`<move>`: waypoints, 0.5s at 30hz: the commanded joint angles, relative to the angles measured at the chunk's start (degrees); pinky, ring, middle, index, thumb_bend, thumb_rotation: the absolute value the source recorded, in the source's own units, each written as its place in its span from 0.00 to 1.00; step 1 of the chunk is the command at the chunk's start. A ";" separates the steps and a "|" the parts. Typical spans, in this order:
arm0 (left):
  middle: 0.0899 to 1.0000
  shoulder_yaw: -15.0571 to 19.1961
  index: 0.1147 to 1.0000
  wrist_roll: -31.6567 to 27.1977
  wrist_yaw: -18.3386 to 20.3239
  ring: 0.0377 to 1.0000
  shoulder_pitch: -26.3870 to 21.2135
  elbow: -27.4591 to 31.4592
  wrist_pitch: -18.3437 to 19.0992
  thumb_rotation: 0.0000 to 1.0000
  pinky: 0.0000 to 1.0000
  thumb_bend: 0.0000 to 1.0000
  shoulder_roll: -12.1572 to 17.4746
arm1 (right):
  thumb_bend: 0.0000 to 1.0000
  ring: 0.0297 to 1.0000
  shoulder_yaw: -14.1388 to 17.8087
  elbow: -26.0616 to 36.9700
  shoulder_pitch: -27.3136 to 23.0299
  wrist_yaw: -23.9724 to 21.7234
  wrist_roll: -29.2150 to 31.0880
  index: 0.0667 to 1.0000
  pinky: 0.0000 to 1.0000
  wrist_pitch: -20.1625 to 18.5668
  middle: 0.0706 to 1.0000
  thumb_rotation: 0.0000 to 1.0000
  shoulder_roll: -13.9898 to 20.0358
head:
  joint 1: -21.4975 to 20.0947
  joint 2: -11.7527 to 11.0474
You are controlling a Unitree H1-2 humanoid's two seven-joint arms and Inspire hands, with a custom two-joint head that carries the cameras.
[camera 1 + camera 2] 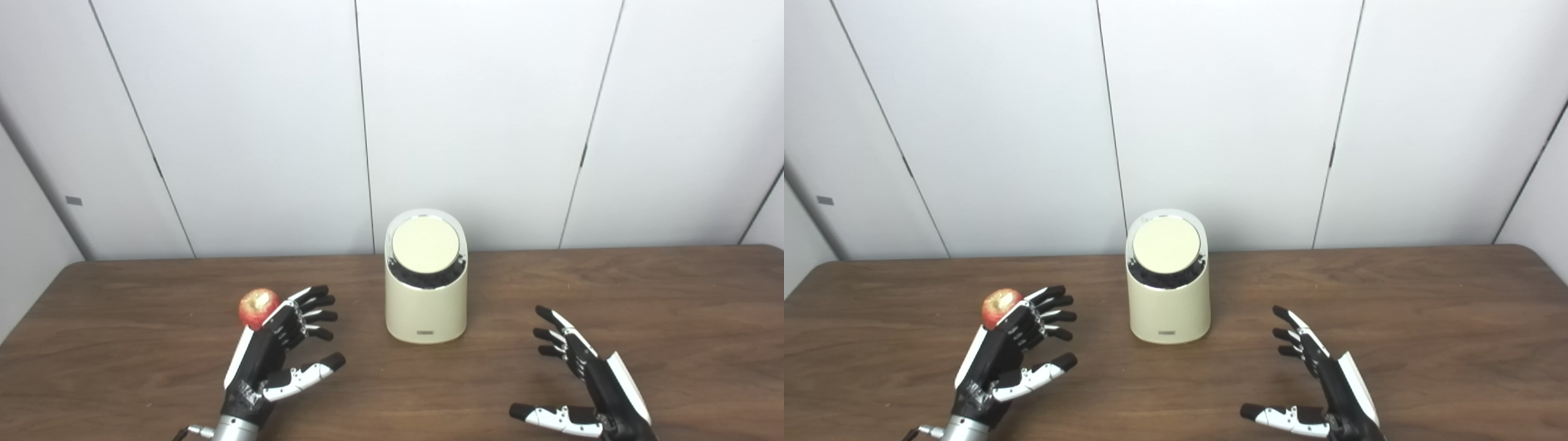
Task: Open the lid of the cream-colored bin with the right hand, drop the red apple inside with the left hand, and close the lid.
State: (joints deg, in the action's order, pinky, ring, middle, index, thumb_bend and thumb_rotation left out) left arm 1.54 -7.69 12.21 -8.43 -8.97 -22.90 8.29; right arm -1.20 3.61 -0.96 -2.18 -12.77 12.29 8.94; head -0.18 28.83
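fingers [315, 300] of both hands spread, gripping nothing, flanking the smooth cylindrical cream bin [425, 309], round lid [425, 245] shut.

Dark brown wood-grain table [643, 294] across the lower frame, smooth with a faint satin sheen. Cream-colored bin [425, 312] at centre, smooth matt plastic by the look; round lid [425, 245] equally matt, ringed by a bright chrome-like rim [388, 236] and a dark band below it. Red apple [258, 307] at lower left, glossy skin with a yellowish patch. Left hand [275, 346] and right hand [582, 373], hard black and white plastic shells, slightly shiny; bare silvery metal at the left wrist [233, 429]. Flat matt white wall panels [478, 122] above.
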 commanded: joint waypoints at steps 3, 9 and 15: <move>0.78 -0.17 0.81 -0.81 0.26 0.71 1.10 -0.50 -1.36 0.10 0.60 0.72 -0.18 | 0.75 0.85 -0.09 1.16 -0.98 0.56 0.50 0.89 0.78 2.17 0.93 0.19 0.04 | 0.00 0.09; 0.78 -0.22 0.81 -0.58 0.23 0.71 1.08 -0.55 -1.59 0.10 0.60 0.72 -0.14 | 0.76 0.85 -0.07 1.30 -0.96 0.58 0.48 0.89 0.79 1.93 0.93 0.20 -0.01 | -0.03 0.08; 0.77 -0.29 0.81 -0.24 0.12 0.71 0.73 -1.20 -1.94 0.11 0.60 0.73 -0.25 | 0.76 0.85 0.08 1.52 -1.53 0.89 0.62 0.90 0.79 0.90 0.92 0.23 -0.67 | 0.27 -0.14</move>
State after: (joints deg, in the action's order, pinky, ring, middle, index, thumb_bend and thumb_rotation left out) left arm 1.52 -7.75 12.22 -8.43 -9.01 -22.91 8.31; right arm -1.17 3.61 -0.99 -2.18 -12.68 12.22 8.89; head 0.09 28.65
